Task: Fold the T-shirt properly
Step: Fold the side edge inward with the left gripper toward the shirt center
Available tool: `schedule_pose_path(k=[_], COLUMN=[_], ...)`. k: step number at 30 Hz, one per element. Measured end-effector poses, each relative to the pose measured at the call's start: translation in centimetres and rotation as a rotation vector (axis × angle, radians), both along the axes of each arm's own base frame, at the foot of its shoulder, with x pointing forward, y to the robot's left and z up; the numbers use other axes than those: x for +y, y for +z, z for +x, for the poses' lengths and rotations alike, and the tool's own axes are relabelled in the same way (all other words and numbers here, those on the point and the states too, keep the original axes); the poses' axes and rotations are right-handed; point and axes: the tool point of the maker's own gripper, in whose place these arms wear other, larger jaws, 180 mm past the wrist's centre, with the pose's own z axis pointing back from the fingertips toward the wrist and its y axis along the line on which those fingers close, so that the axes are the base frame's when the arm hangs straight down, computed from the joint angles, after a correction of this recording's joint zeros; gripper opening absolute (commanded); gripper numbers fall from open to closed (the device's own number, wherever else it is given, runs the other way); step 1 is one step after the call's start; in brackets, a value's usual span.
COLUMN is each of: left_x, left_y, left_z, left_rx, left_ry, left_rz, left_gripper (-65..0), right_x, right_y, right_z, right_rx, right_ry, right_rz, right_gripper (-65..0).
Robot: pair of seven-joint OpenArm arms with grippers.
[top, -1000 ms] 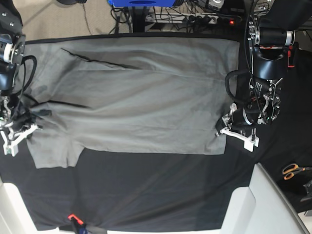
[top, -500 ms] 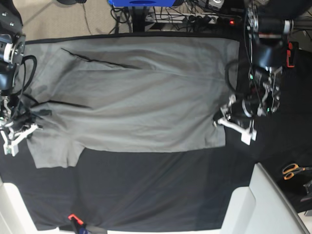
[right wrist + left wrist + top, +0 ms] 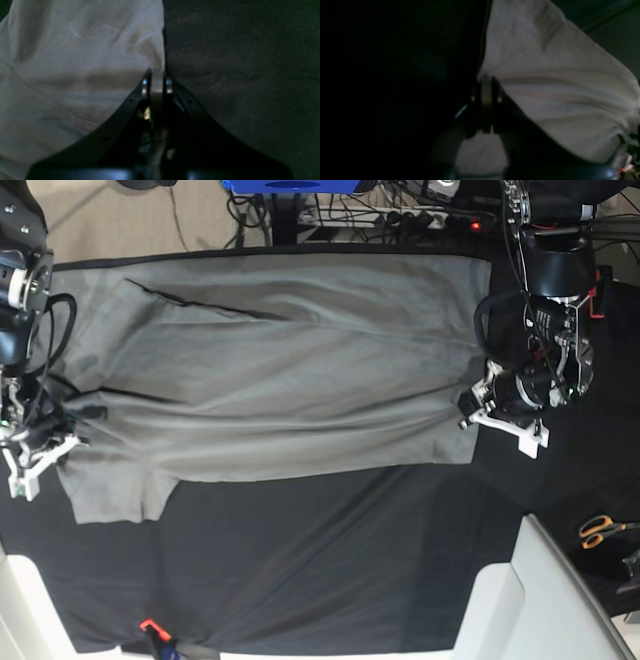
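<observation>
We see the T-shirt [image 3: 280,370] as soft, matt grey cloth, faintly creased; the surface [image 3: 300,560] wears matt black cloth with a fine weave.

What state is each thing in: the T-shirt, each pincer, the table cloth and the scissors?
T-shirt: spread flat, wrinkled, stretched between the two pincers, one sleeve sticking out.
Left pincer: at the shirt's edge; shut.
Right pincer: shut on the T-shirt's edge.
Black table cloth: laid flat under the shirt.
Orange-handled scissors: lying off to the side, untouched.
</observation>
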Motion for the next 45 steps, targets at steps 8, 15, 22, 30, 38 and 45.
schedule_pose_path(k=[8, 15, 22, 30, 38, 45], left_x=[0.5, 0.8, 3.4, 1.4, 0.4, -1.4], left_y=[2.7, 2.3, 1.6, 0.3, 0.0, -0.4], left_z=[3.1, 4.8, 7.4, 9.6, 10.3, 10.4], left_rx=[-0.07, -0.043, -0.038, -0.041, -0.073, -0.095], left_ry=[-0.01, 0.027, 0.088, -0.047, -0.034, -0.038], left_rz=[0.031, 0.002, 0.081, 0.2, 0.198, 0.179], left_gripper=[-46.2, -36.4, -25.3, -25.2, -25.3, -26.2], right_x=[0.0, 0.0, 0.0, 0.0, 0.0, 0.0], right_y=[-0.1, -0.1, -0.1, 0.0, -0.1, -0.1], right_z=[-0.1, -0.1, -0.1, 0.0, -0.1, -0.1], right_rx=[0.005, 0.006, 0.007, 0.003, 0.005, 0.004], right_ry=[0.002, 0.002, 0.002, 0.001, 0.001, 0.001], right_rz=[-0.001, -0.001, -0.002, -0.001, -0.002, -0.001], right_gripper=[-64.8, -64.8, -64.8, -64.8, -64.8, -64.8])
